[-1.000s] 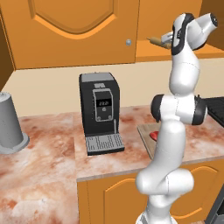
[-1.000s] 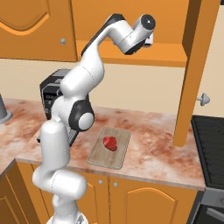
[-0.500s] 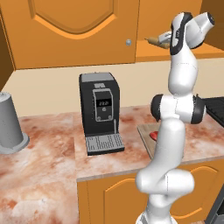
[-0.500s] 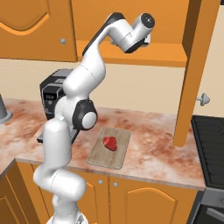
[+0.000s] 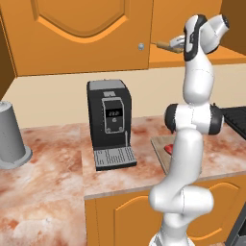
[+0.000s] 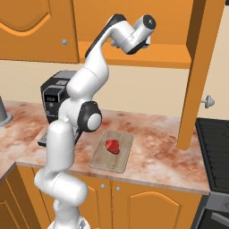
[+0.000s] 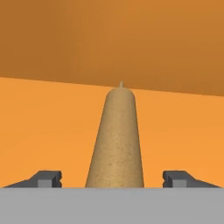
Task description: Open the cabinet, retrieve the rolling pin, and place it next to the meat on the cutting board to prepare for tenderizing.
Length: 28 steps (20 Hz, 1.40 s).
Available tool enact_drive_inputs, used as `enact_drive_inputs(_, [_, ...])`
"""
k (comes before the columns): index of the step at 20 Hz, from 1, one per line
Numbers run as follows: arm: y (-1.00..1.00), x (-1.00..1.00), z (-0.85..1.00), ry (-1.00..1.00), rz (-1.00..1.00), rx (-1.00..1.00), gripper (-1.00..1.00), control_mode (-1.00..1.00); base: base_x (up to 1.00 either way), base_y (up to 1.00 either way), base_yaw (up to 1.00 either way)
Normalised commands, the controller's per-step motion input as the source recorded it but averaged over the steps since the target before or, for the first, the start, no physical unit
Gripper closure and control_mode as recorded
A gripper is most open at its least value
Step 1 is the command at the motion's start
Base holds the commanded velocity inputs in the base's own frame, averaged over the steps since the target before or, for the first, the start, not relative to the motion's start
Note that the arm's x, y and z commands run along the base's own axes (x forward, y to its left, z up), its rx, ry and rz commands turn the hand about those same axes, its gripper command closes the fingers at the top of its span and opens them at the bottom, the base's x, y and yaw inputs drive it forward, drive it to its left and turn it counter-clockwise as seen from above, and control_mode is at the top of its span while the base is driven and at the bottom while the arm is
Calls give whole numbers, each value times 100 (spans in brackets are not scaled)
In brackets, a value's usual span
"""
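The two-finger claw [image 7: 113, 179] stands with its dark tips apart on either side of the slim tan wooden rolling pin [image 7: 116, 140], which lies on the shelf inside the orange wooden cabinet [image 6: 203, 53], its door swung open. Opening looks done; clamping, lifting out and carrying remain. The small glossy red meat [image 6: 112, 146] waits on the flat light-brown wooden cutting board [image 6: 120, 156] below.

Even bright rendered light, soft shadows, sharp, no glare.
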Motion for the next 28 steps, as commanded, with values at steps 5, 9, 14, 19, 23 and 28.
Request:
enact_drive_inputs(5, [8, 5, -31, 0, 7, 0, 100, -100, 0, 0, 0])
enact_drive_inputs(9, [6, -1, -11, -1, 2, 0, 100, -100, 0, 0, 0])
enact_drive_inputs(14, [1, -27, 2, -2, 0, 4, 100, -100, 0, 0, 0])
enact_drive_inputs(19, [0, -56, 14, -5, -1, 8, 100, -100, 0, 0, 0])
enact_drive_inputs(23, [4, -76, 19, -9, -4, 11, 100, -100, 0, 0, 0])
enact_drive_inputs(28, [13, -87, 25, -8, -4, 11, 100, -100, 0, 0, 0])
